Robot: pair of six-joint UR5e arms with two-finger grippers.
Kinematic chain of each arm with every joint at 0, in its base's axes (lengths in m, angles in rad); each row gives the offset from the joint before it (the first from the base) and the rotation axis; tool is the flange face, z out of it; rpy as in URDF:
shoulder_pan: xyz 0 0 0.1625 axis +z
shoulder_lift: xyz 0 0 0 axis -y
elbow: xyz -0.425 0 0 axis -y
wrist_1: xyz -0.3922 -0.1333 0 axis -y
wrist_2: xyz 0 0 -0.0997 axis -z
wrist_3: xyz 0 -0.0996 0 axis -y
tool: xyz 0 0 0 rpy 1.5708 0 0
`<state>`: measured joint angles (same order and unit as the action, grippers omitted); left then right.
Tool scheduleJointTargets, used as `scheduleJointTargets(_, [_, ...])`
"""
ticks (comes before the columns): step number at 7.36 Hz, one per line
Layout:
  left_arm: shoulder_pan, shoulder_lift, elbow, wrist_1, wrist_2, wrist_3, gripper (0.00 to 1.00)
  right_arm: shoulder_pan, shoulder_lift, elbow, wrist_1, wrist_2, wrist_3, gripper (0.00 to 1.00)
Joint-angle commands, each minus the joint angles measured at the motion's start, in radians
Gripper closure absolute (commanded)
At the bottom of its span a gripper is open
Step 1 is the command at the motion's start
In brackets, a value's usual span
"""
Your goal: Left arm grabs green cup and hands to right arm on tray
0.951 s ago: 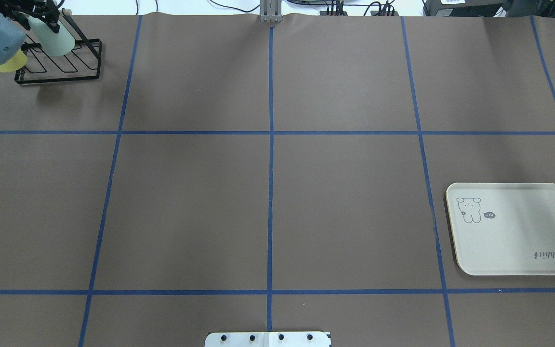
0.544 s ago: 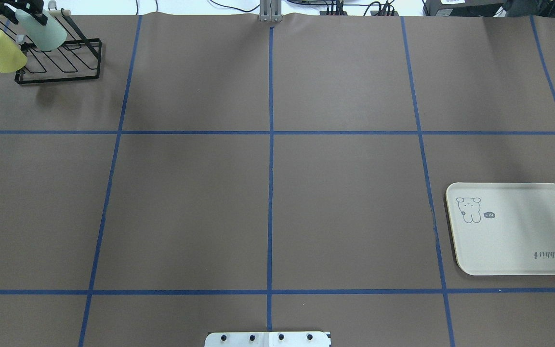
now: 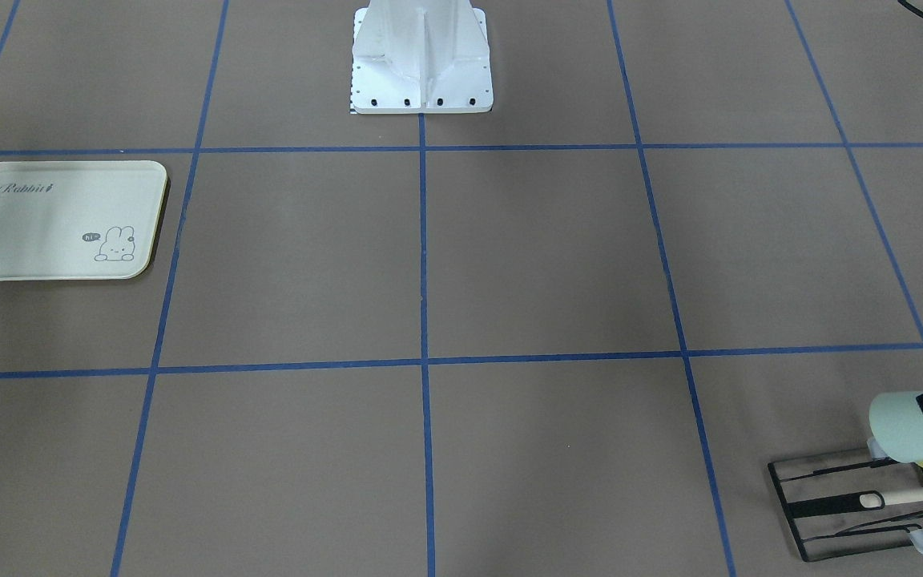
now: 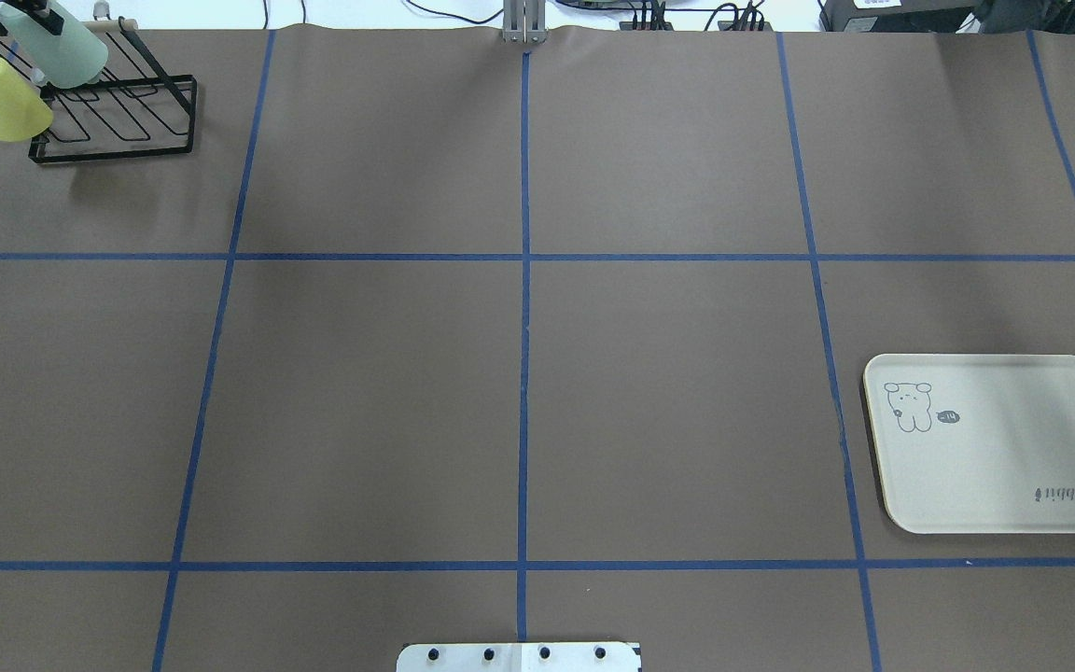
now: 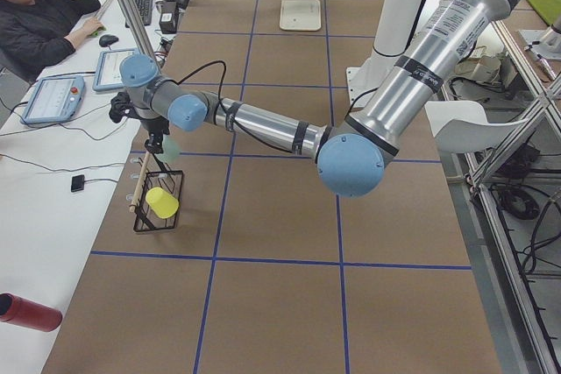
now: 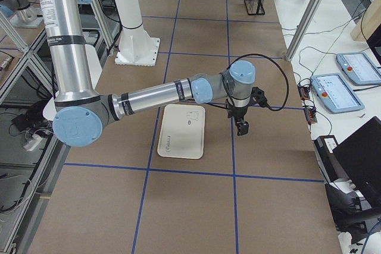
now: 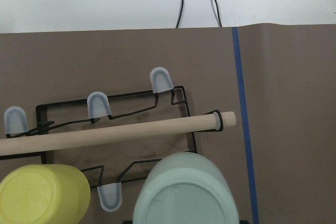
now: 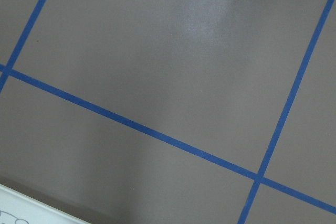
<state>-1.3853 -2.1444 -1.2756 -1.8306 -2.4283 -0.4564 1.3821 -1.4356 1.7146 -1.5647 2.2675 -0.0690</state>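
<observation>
Green cup: 1; yellow cup: 1

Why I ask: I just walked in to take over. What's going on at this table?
The left gripper is closed on the green cup and holds it tilted just over the black wire rack at the table's far corner, beside the yellow cup on the rack. The right gripper hangs over the table next to the tray on the opposite side, with nothing visible in it; whether it is open cannot be told. The hand-over has not begun.
</observation>
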Motion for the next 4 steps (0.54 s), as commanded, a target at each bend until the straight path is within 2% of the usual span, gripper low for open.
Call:
scheduleJointTargets(1, [-0.021, 0.014, -0.025, -0.001, -0.044, -0.022, 0.80, 0.000, 0.003, 0.002, 0.008, 0.010, 0.023, 0.00])
scheduleJointTargets(2, [-0.015, 0.008, -0.027, -0.013, -0.046, -0.095, 0.80, -0.006, 0.006, -0.004, 0.078, 0.082, 0.144, 0.00])
scheduleJointTargets(3, [-0.008, 0.005, -0.051, -0.018, -0.048, -0.172, 0.80, -0.029, 0.006, -0.012, 0.204, 0.125, 0.298, 0.00])
scheduleJointTargets(4, [0.017, 0.004, -0.092, -0.018, -0.049, -0.248, 0.79, -0.079, 0.007, -0.012, 0.303, 0.129, 0.448, 0.00])
